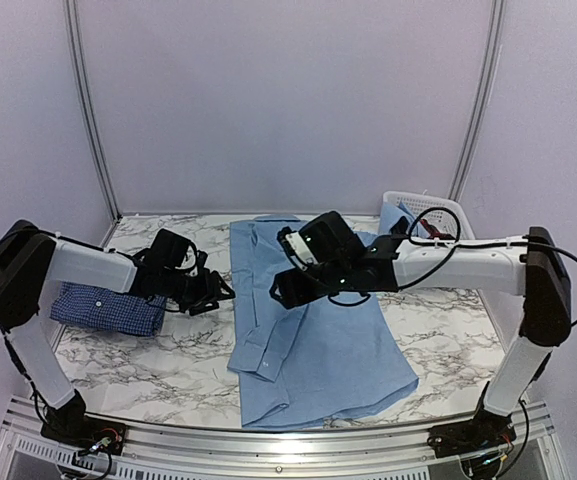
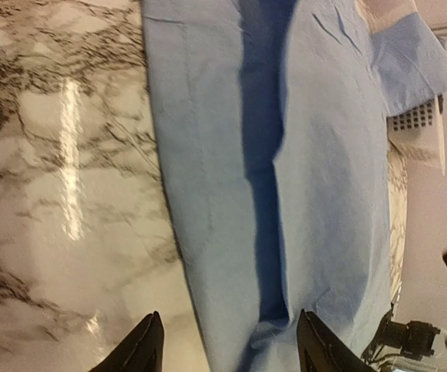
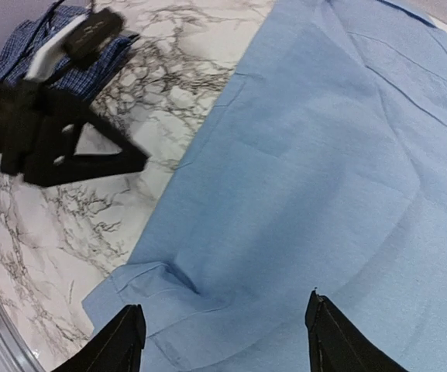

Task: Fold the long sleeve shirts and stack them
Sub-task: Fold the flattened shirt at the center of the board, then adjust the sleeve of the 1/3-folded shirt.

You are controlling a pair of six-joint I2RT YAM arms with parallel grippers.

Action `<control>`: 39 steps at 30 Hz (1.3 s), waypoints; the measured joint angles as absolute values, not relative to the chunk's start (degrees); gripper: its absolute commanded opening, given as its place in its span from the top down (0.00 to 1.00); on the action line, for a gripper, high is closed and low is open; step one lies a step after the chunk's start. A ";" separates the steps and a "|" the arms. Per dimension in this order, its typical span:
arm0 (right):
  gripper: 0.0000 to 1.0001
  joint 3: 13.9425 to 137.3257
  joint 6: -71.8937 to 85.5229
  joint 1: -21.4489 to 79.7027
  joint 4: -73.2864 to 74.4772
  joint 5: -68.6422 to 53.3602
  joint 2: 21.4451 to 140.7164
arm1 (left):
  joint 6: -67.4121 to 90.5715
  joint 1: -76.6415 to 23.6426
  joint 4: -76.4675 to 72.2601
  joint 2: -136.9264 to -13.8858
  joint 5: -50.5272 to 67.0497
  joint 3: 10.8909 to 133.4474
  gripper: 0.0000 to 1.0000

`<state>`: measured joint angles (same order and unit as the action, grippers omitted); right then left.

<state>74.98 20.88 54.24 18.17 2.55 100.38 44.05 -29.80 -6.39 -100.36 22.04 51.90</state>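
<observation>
Observation: the light blue shirt lies flat across the middle of the marble tabletop, collar toward the far edge and hem toward the arm bases. Its sleeve on the left arm's side is laid inward along the body, cuff near the hem. We judge this placement deliberate, since it narrows the garment for folding.

The left end effector hovers above the shirt's left edge, over the border between cloth and bare marble. Its jaws stand wide and hold nothing. The right end effector hangs over the shirt's body, also spread wide and empty, and no cloth rises between its fingers. With both clear of the fabric, we judge one fold laid down and the next not yet begun.

The dark blue check shirt rests as a folded bundle at the left side of the tabletop, well apart from the light blue one. We judge it the base of the stack.

A white basket stands at the far right. Light blue cloth appears to hang over its rim, though we cannot tell what garment it is.
</observation>
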 measured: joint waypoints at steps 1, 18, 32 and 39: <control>0.34 73.25 21.15 52.42 17.32 1.56 99.46 | 43.57 -30.52 -6.13 -98.89 22.11 51.09 0.38; 0.37 59.96 24.03 45.08 8.84 -8.32 93.71 | 40.10 -45.43 4.71 -91.18 15.77 43.29 0.55; 0.37 58.11 24.01 41.63 5.39 -9.26 93.47 | 43.66 -49.43 4.84 -90.91 17.30 43.51 0.97; 0.37 58.11 23.99 39.81 4.38 -10.11 93.47 | 47.62 -52.93 6.24 -87.88 20.34 47.83 1.00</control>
